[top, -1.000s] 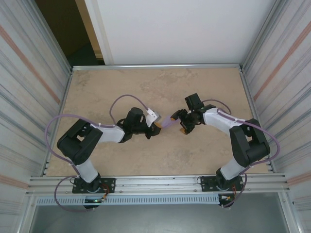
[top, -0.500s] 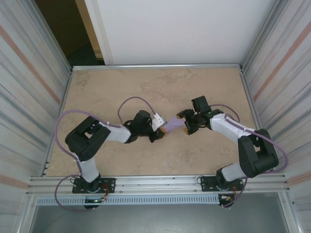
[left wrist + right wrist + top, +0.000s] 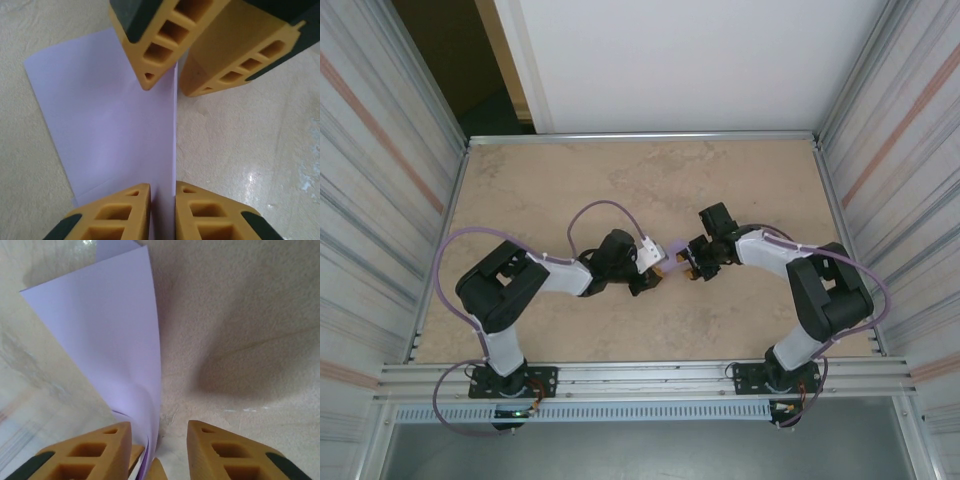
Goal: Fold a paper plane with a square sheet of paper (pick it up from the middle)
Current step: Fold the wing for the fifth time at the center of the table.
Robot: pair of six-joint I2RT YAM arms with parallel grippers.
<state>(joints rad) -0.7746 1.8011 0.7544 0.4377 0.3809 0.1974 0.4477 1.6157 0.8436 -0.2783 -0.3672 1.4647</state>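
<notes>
Paper (image 3: pixel 110 115) pinched in L gripper (image 3: pixel 162 192).

Soft even light, mild glare, blurry close-ups

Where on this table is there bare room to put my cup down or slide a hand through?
Bare: the far half of the table, from the back rail down to the left arm and right arm; also the near strip between their bases. Crowded: the middle, where both arms meet at the paper.
</notes>
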